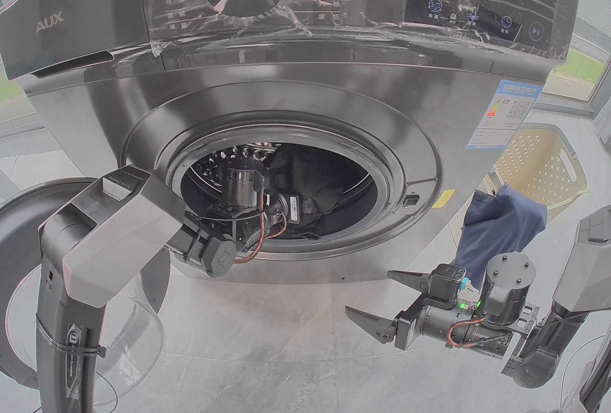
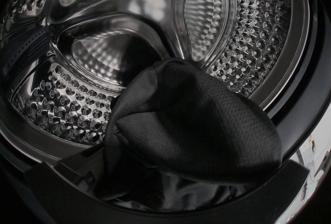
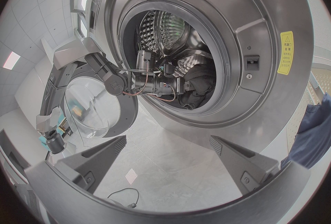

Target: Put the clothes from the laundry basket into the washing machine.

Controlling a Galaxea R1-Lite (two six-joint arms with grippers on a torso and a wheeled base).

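The washing machine [image 1: 407,134] stands in front with its door swung wide. A black garment [image 1: 318,185] lies inside the drum [image 2: 69,107]. My left gripper [image 1: 309,210] is inside the drum mouth, open, with the black garment [image 2: 193,124] bunched over one side of it and one finger [image 2: 69,167] bare. Down at the right, in front of the machine, my right gripper [image 1: 369,292] hangs open above the floor with nothing in it. A blue garment [image 1: 503,230] drapes over the rim of the cream laundry basket [image 1: 547,160] just behind it.
The round glass door [image 1: 127,331] hangs open at the left beside my left arm. Grey tiled floor [image 1: 286,338] lies in front of the machine. A thin cable [image 3: 124,195] lies on the floor below my right gripper [image 3: 168,138].
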